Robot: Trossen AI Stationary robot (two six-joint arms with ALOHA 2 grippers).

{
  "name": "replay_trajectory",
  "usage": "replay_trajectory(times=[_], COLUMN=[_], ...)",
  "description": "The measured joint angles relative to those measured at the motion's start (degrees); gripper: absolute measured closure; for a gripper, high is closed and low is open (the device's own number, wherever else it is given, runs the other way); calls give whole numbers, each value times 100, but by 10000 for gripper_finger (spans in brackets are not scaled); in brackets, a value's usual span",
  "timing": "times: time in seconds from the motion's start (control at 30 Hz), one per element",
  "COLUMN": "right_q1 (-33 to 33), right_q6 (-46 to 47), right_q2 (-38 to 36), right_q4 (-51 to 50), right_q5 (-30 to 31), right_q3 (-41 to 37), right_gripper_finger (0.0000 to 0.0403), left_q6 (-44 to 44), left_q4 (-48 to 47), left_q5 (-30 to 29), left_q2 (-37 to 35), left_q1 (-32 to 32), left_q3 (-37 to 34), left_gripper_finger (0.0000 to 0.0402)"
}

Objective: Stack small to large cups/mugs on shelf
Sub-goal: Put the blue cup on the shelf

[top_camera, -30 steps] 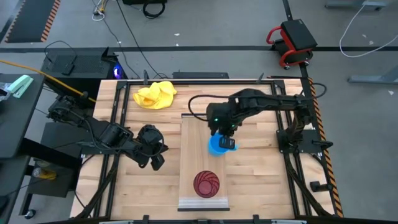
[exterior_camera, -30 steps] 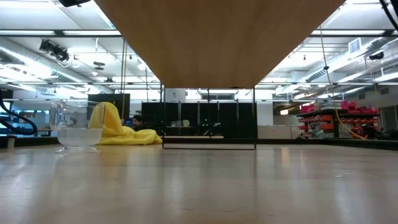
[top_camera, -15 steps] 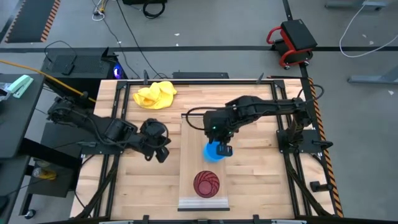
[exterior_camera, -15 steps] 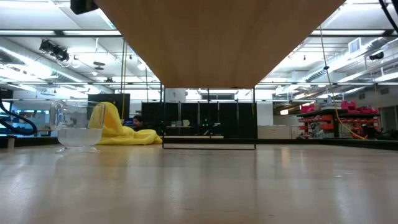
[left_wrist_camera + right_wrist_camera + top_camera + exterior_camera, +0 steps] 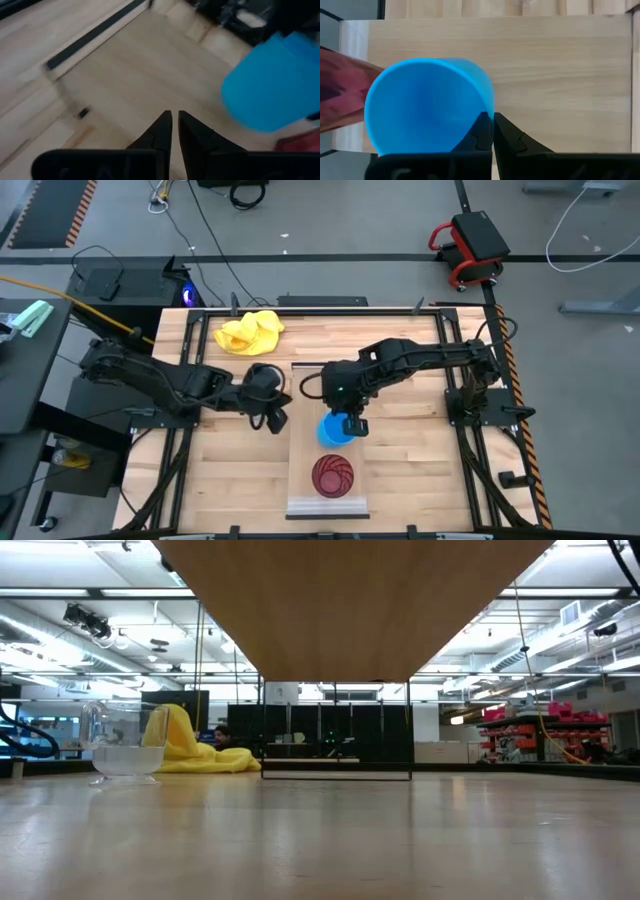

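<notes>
Right hand [image 5: 352, 426] clamped shut, arm stretched toward table middle; left hand [image 5: 275, 418] nearby, fingers nearly together.
</notes>
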Motion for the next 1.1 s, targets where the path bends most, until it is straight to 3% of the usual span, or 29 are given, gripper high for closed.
replay_trajectory(times=[0.17, 0.8, 1.1], right_q1=[-4, -7, -18], right_q6=[-82, -306, -305], right_q2=[12, 239, 257], right_q4=[37, 144, 140], right_q5=[-19, -41, -42], right_q3=[-4, -7, -7], right_gripper_finger=[400, 398, 366], left_q6=[256, 267, 269], left_q4=[388, 730, 728], left_q5=[329, 422, 420], left_q2=[220, 502, 502], left_q1=[72, 75, 75], left_q3=[6, 1, 1], left_gripper_finger=[365, 357, 360])
